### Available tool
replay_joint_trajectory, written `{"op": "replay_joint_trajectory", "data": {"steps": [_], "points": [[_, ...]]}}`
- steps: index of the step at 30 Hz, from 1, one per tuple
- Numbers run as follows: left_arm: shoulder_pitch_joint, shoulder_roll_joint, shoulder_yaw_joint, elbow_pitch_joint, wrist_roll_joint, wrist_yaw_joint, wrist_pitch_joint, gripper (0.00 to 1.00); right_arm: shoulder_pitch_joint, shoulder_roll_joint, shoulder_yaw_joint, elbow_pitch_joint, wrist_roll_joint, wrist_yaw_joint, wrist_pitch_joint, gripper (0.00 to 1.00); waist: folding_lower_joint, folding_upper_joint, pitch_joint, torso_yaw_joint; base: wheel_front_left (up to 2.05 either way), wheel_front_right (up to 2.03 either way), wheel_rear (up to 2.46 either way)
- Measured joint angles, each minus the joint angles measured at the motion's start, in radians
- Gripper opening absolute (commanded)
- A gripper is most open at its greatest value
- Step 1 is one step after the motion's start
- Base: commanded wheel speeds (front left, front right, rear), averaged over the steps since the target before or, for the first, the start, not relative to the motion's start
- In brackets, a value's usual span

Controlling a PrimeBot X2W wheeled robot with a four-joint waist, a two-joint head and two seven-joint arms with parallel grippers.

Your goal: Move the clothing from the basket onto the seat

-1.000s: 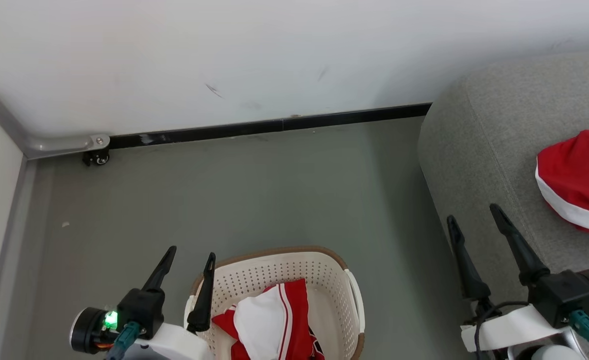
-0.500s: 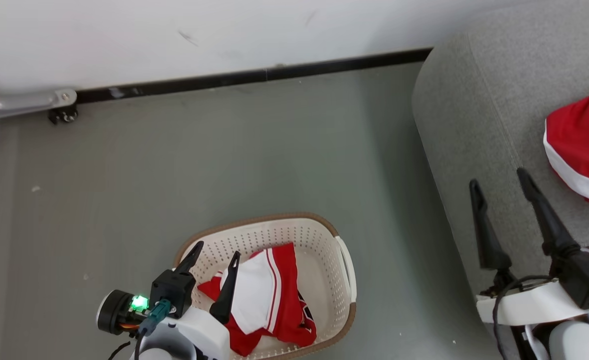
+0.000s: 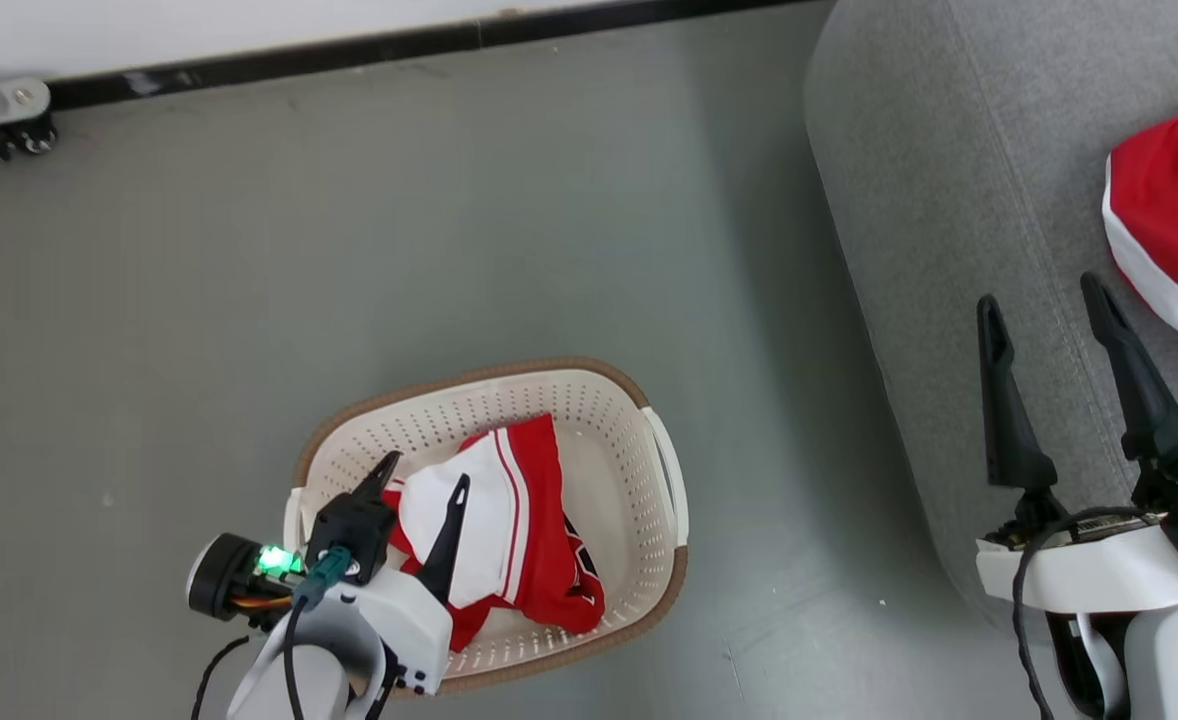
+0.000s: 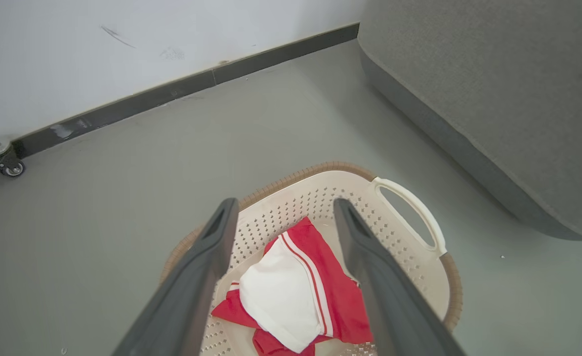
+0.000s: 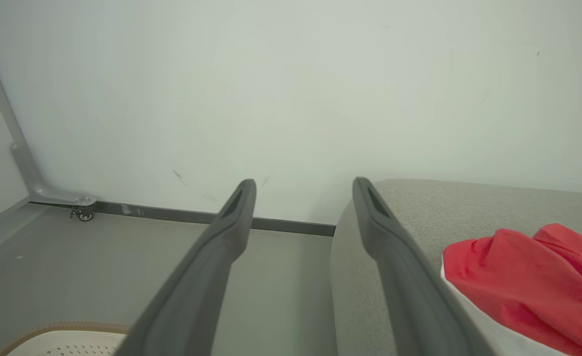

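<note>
The cream basket (image 3: 469, 372) with its brown rim stands on the grey floor. In it lies the clothing (image 3: 509, 520), a crumpled red-and-white garment with a broad white band. My left gripper (image 3: 426, 472) hangs open well above the garment's left part, its right finger in front of the white band in the head view, gripping nothing. The left wrist view looks down between the open left gripper (image 4: 286, 203) at the clothing (image 4: 291, 291) and the basket (image 4: 296, 202). My right gripper (image 3: 1041, 292) stands open and empty over the grey seat (image 3: 929, 200), left of a red-and-white garment (image 3: 1169, 220) lying there.
A white wall with a black skirting strip (image 3: 399, 45) runs along the back. A small caster (image 3: 19, 140) under a grey metal bar sits at the back left. The seat's rounded edge (image 4: 469, 148) is right of the basket, with bare floor (image 3: 449, 220) between.
The head view has tilted down, so the whole scene has shifted up. My left gripper has come down from beside the basket's left rim to well above the clothing, still open.
</note>
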Motion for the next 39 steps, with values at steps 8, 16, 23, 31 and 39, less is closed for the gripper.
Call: {"op": "replay_joint_trajectory", "data": {"steps": [8,16,23,31,39], "points": [[-0.059,-0.002,-0.005,0.052,0.007,-0.008,0.002,1.00,-0.044,0.000,0.000,-0.010,0.000,0.000,-0.006,1.00,0.0000,-0.0001,0.076,-0.024,0.00,0.00,0.00],[-0.116,0.005,-0.006,0.116,0.016,-0.008,0.002,1.00,-0.097,0.000,0.000,-0.025,0.002,0.000,-0.016,1.00,0.0000,0.0000,0.147,-0.044,0.00,0.00,0.00],[-0.168,0.014,-0.017,0.168,0.040,-0.009,0.003,1.00,-0.140,0.000,0.004,-0.028,0.004,0.000,-0.026,1.00,0.0000,0.0000,0.206,-0.060,0.00,0.00,0.00],[-0.217,0.019,-0.027,0.212,0.058,-0.017,0.012,1.00,-0.177,0.000,0.007,-0.030,0.021,0.000,-0.035,1.00,0.0000,0.0000,0.260,-0.076,0.00,0.00,0.00],[-0.272,0.037,-0.031,0.263,0.067,-0.018,0.022,1.00,-0.218,0.000,0.006,-0.030,0.032,0.000,-0.047,1.00,0.0000,0.0000,0.317,-0.096,0.00,0.00,0.00]]}}
